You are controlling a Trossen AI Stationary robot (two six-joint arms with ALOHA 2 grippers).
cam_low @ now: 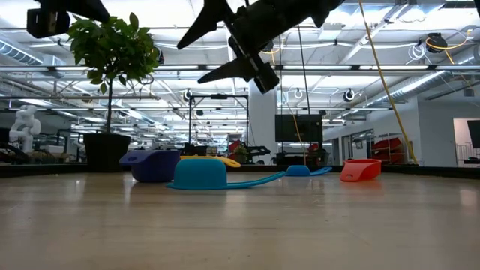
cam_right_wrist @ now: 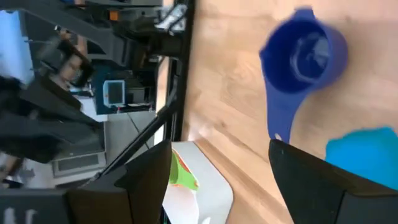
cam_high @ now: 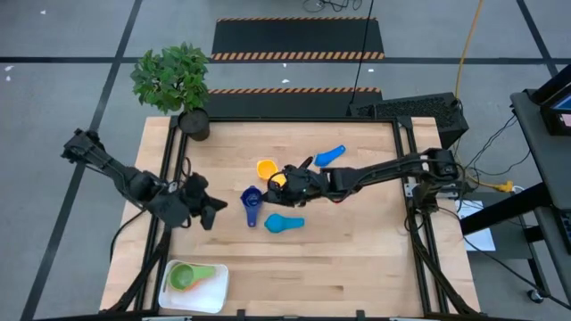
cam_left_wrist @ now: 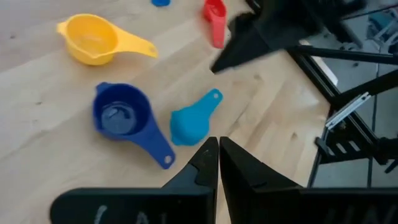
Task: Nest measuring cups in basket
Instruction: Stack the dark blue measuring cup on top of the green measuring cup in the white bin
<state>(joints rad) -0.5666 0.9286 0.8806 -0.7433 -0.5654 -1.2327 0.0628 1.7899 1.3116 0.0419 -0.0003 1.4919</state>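
Several measuring cups lie on the table's middle: a yellow one [cam_high: 266,168] [cam_left_wrist: 93,40], a dark blue one [cam_high: 252,198] [cam_right_wrist: 305,53], a light blue one upside down [cam_high: 284,223] [cam_left_wrist: 189,121], a blue one [cam_high: 332,156] and a red one [cam_low: 360,170] [cam_left_wrist: 214,14]. The green cup [cam_high: 185,276] sits in the white basket [cam_high: 214,290] [cam_right_wrist: 208,186] at the near left corner. My right gripper [cam_high: 290,178] [cam_low: 240,49] [cam_right_wrist: 221,146] hangs open above the cups, next to the yellow one. My left gripper [cam_high: 212,209] [cam_left_wrist: 217,162] is shut, left of the dark blue cup and clear of it.
A potted plant [cam_high: 183,89] stands at the table's far left corner. Metal frame rails [cam_high: 415,205] run along the left and right table edges. Bare wood lies between the cups and the near edge, right of the basket.
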